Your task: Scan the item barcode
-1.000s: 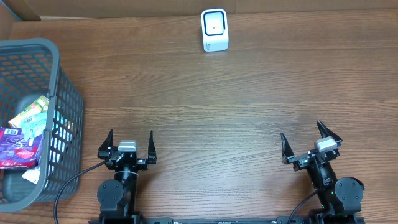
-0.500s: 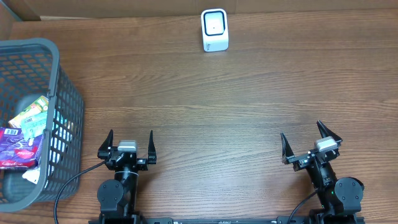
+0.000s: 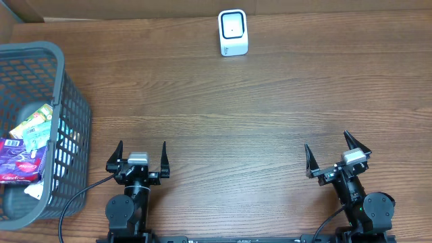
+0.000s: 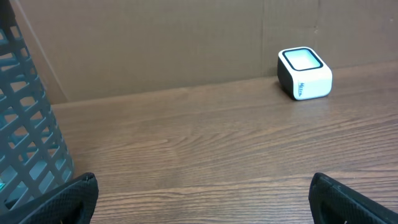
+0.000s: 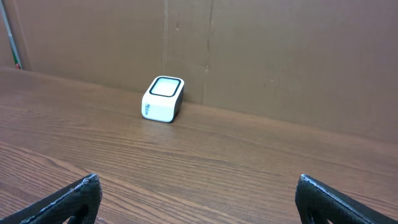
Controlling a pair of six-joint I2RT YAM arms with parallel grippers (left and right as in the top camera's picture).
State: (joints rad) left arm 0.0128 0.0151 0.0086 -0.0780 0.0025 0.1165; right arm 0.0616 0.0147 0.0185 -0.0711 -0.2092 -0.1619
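Though boxy, round-cornered glossy white scanner point(image 3: 233, 32)

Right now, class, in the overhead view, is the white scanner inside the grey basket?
No, the scanner stands on the table near its far edge, well apart from the basket.

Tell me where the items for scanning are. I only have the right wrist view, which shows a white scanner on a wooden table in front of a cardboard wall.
Observer: They lie in a grey basket on the robot's left, seen from overhead.
Operator: What is inside it?
Observer: Several packs, among them a purple pack and a green pack. I cannot read their labels.
Operator: Is the left arm on them?
Observer: No. The left end effector is open and empty, beside the basket and apart from it.
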